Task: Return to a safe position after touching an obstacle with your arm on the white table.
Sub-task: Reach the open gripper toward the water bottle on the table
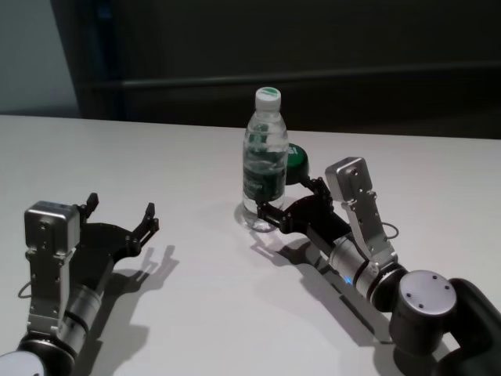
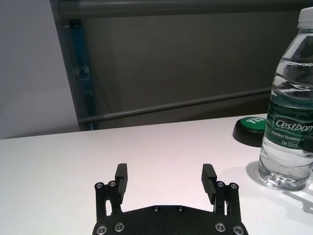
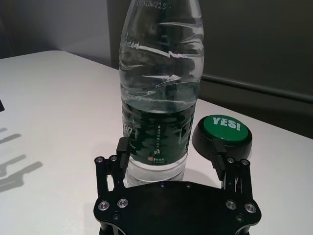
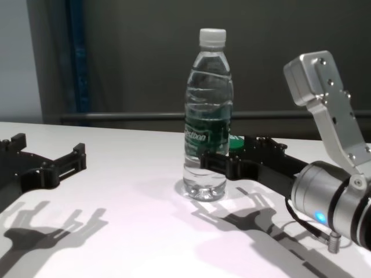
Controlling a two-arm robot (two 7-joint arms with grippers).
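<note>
Setting: looked like a robot lab or test room | Surface: plain white table [image 1: 156, 157], nearly bare | Props: one water bottle [image 1: 264, 160] and a green "YES!" buzzer button [image 3: 222, 134], staged like test items | Backdrop: dark wall panels with a horizontal rail [image 2: 176, 105], grey wall at left

— What carries it all?
— A plain white table [image 1: 196, 313], smooth and matte.

— And what stands on it?
— A clear water bottle [image 1: 264, 160], upright, white cap on, its base just ahead of the right gripper [image 1: 291, 200], against one spread finger.

— Anything else?
— A low black-and-green "YES!" button [image 3: 222, 134], just behind the bottle, past that gripper's other finger. The left gripper [image 1: 121, 215], open, lies well apart from both.
</note>
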